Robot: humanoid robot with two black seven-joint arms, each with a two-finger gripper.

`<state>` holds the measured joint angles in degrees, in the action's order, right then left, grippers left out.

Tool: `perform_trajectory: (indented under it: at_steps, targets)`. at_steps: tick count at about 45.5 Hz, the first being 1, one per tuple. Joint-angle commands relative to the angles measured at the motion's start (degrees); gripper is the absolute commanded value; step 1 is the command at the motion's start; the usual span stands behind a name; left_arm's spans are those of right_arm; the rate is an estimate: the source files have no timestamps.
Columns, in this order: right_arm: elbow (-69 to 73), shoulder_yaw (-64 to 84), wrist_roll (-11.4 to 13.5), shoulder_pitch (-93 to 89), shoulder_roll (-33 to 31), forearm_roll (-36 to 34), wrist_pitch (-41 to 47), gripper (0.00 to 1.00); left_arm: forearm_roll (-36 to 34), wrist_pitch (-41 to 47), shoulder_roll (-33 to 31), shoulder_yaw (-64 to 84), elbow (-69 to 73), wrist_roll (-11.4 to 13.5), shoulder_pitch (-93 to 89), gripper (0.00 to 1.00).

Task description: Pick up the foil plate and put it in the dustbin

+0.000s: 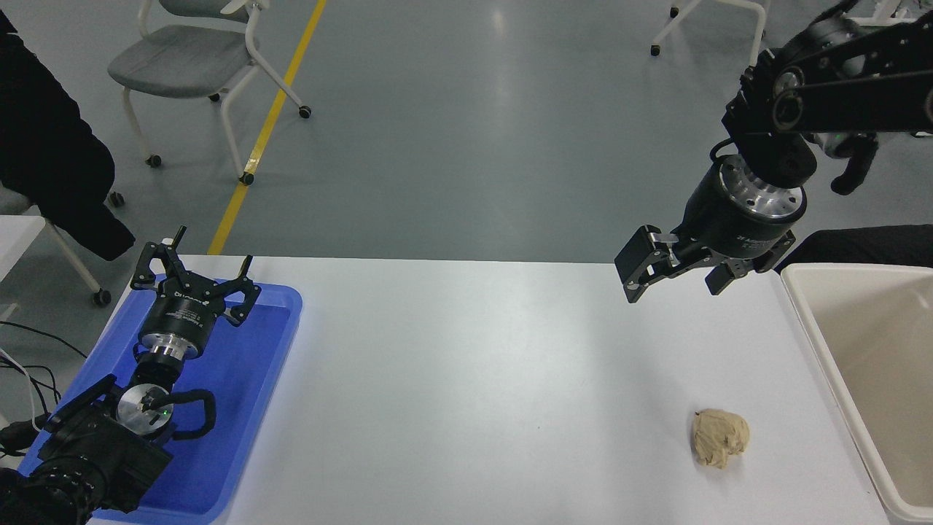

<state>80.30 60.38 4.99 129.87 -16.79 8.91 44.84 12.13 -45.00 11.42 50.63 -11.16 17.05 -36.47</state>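
The foil plate is not in view anywhere. The cream dustbin (pixel 860 268) stands at the table's right edge, and the part of its inside that shows is bare. My right gripper (pixel 674 281) is open and empty. It hangs in the air over the table's far right edge, just left of the dustbin. My left gripper (pixel 200 262) is open and parked over the blue tray (pixel 248 379) at the lower left.
A small tan crumpled paper ball (pixel 720 437) lies on the white table (pixel 474 379) near the front right, left of the dustbin. A person in dark clothing (pixel 44 146) stands at the far left. Chairs (pixel 197 58) stand on the floor beyond the table.
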Motion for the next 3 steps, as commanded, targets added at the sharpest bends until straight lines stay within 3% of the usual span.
perform_trajectory:
  at_steps: [1, 3]
  targets:
    - [0.12, 0.09, -0.06, 2.57, -0.17, -0.74, 0.16, 1.00, 0.00, 0.00, 0.00, 0.00, 0.00, 0.00, 0.00, 1.00]
    - [0.12, 0.27, -0.06, 2.75, -1.05, -0.74, 0.16, 1.00, 0.00, 0.00, 0.00, 0.00, -0.17, 0.00, 0.00, 1.00]
